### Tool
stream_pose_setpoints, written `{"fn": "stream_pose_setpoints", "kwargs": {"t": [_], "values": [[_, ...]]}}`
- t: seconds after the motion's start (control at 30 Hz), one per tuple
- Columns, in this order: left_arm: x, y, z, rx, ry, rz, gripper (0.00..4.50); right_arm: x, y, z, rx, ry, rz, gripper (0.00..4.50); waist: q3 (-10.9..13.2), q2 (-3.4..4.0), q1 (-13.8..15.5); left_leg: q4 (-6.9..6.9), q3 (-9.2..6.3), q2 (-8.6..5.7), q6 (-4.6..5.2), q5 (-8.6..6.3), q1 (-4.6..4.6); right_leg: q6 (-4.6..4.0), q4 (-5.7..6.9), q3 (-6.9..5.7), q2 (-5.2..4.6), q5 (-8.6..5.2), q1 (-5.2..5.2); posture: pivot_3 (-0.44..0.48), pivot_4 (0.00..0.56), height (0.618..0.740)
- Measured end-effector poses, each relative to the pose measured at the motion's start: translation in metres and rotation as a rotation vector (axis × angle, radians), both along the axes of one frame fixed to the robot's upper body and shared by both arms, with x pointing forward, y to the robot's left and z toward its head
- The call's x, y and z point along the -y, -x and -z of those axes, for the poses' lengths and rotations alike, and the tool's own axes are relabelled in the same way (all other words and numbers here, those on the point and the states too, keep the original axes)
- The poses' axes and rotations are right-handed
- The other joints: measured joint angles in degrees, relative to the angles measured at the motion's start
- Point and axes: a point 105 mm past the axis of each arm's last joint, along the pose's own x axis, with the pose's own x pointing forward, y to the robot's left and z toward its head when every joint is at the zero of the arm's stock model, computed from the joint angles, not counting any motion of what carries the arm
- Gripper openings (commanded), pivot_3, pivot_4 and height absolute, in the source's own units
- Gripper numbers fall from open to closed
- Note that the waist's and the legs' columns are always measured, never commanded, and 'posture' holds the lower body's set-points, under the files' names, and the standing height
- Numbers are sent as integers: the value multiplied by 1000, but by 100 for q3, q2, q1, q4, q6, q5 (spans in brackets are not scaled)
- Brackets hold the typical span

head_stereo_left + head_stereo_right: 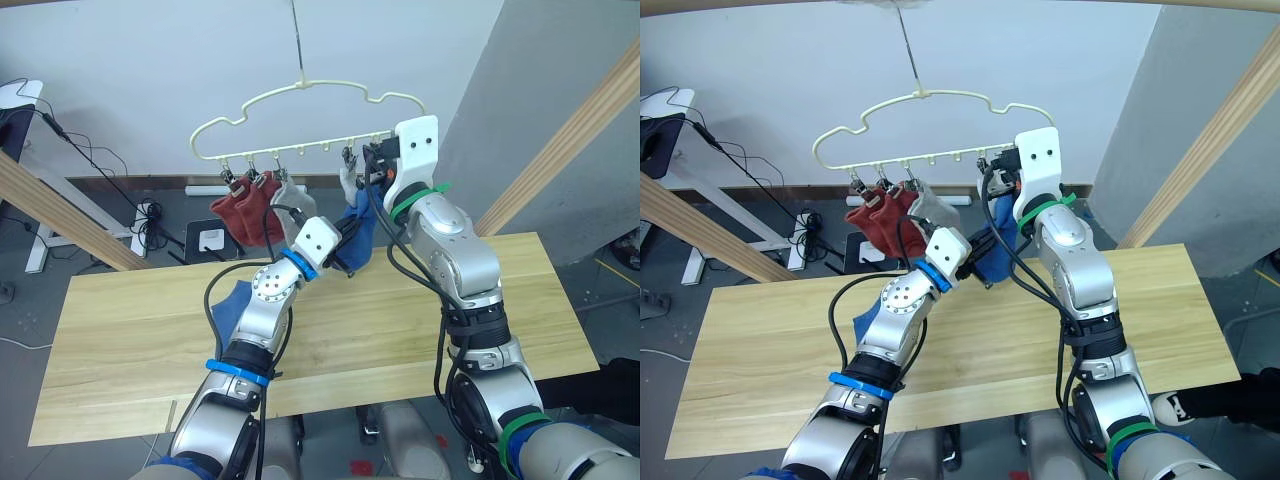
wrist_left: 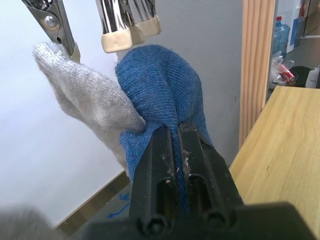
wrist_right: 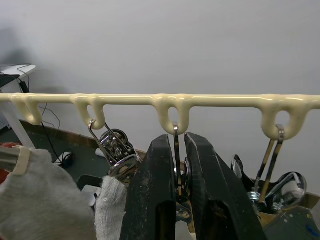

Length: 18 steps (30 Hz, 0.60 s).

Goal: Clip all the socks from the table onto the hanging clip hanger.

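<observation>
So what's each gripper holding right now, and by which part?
Left gripper pinches a blue sock by a fold of its fabric. Right gripper squeezes a clip on the clip hanger.

I count two rust red socks and two light grey socks. Two blue socks, one clip hanger, one table.

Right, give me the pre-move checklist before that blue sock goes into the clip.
1. Left gripper shut on the held blue sock: ok.
2. Right gripper closed on a clip of the clip hanger: ok.
3. Clip jaws spread wide enough for the sock: cannot tell.
4. Sock edge raised to the clip: not ok, it sits below and beside.
5. Grey sock next to it already clipped: ok.
6. Table cleared of socks: not ok, another blue sock lies there.
</observation>
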Motion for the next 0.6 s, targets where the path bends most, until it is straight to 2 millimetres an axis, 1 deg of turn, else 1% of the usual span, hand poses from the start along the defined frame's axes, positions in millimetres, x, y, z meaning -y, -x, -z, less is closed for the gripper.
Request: {"fn": "stream_pose_setpoints", "kwargs": {"t": [0.6], "values": [[2, -1, -14, 14, 65, 31, 0, -2, 2, 4, -27, -3, -25, 60, 0, 0, 6, 0, 0, 0, 0, 0, 0, 2, 0, 0, 0, -1, 0, -207, 313, 740]]}}
